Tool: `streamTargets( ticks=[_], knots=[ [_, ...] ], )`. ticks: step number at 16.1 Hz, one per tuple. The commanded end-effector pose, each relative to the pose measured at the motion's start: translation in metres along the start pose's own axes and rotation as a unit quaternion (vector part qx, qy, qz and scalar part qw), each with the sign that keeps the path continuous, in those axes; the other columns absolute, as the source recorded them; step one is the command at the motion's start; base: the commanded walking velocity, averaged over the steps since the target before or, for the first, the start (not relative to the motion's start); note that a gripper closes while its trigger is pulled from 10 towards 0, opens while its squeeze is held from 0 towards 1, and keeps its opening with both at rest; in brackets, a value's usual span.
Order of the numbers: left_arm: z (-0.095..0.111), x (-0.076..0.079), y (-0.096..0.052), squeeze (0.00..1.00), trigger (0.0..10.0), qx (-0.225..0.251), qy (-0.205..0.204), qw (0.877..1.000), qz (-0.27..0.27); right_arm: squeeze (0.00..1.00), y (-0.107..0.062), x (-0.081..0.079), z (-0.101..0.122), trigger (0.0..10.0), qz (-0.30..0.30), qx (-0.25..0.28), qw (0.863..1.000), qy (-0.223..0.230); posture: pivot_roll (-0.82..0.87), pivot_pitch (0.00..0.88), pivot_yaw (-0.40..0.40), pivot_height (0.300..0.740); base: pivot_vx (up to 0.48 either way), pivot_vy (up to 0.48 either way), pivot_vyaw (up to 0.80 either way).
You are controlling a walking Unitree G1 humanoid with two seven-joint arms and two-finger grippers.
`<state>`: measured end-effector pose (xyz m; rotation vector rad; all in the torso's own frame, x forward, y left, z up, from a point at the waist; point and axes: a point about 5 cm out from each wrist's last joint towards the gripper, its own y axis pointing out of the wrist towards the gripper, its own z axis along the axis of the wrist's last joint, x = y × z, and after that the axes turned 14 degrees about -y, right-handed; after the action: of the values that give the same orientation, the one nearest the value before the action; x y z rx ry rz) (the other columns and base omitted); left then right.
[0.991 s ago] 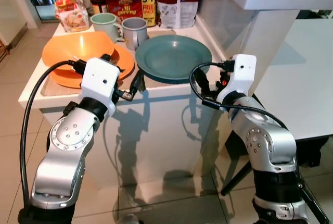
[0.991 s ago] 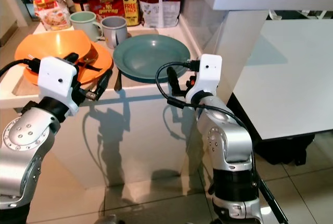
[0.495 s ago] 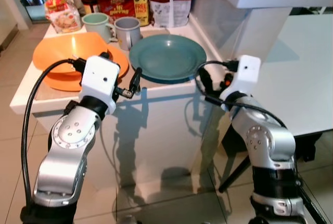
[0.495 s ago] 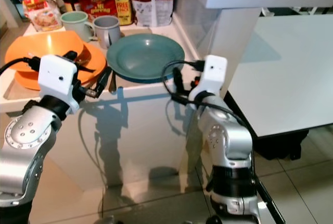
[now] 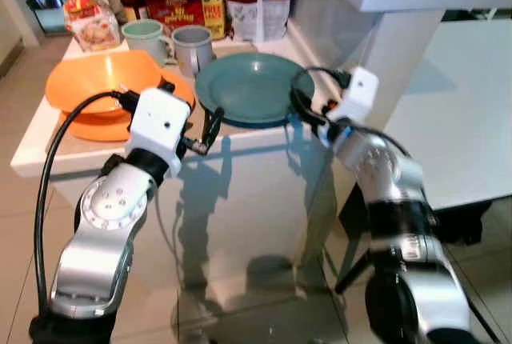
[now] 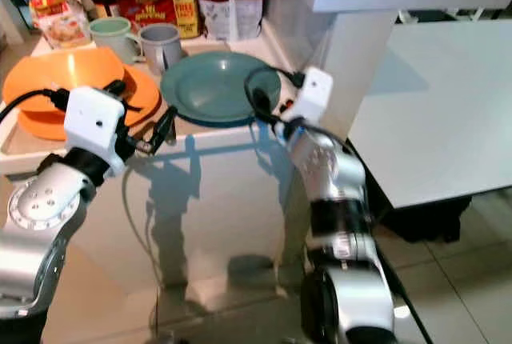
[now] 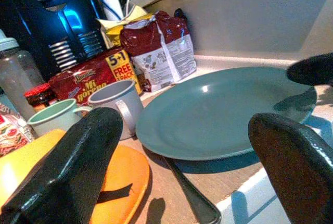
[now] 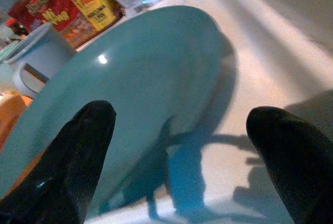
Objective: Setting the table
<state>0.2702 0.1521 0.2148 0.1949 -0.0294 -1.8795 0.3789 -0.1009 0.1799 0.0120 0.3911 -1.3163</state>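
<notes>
Glossy teal plate [image 5: 254,88] sits empty on the counter [image 5: 48,132] — both grippers' fingers spread apart.

Home kitchen: counter [image 5: 48,140], mugs [image 5: 192,46], food packets [image 5: 182,10].

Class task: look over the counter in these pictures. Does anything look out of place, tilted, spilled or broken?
Little stands out. The teal plate sits close to the counter's front edge, and a utensil lies partly tucked under its rim. The orange bowl sits tilted on the orange plate. No spill or damage visible.
</notes>
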Motion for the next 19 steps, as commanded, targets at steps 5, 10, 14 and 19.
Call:
streamTargets(
  ticks=[5, 10, 14, 19],
  knots=[
    [-0.001, 0.015, -0.008, 0.00, 10.0, -0.022, 0.008, 0.997, -0.070, 0.00, 0.021, 0.006, 0.004, 10.0, -0.031, -0.045, 0.997, 0.059, 0.13, 0.004, -0.030, 0.740, 0.000, 0.000, 0.00],
    [-0.001, 0.013, -0.006, 0.00, 10.0, -0.022, 0.007, 0.997, -0.073, 0.00, 0.029, -0.005, 0.012, 10.0, 0.016, -0.042, 0.992, 0.115, 0.13, 0.000, -0.028, 0.740, 0.000, 0.000, 0.00],
    [0.000, 0.014, -0.006, 0.00, 10.0, -0.024, 0.011, 0.996, -0.080, 0.00, 0.029, -0.003, 0.014, 0.0, 0.011, -0.040, 0.992, 0.123, 0.15, 0.000, -0.025, 0.740, 0.000, 0.000, 0.00],
    [0.000, 0.014, -0.006, 0.00, 10.0, -0.026, 0.012, 0.996, -0.084, 0.00, 0.029, 0.003, 0.013, 0.0, 0.007, -0.041, 0.990, 0.133, 0.15, 0.000, -0.024, 0.740, 0.000, 0.000, 0.00]
  ],
)
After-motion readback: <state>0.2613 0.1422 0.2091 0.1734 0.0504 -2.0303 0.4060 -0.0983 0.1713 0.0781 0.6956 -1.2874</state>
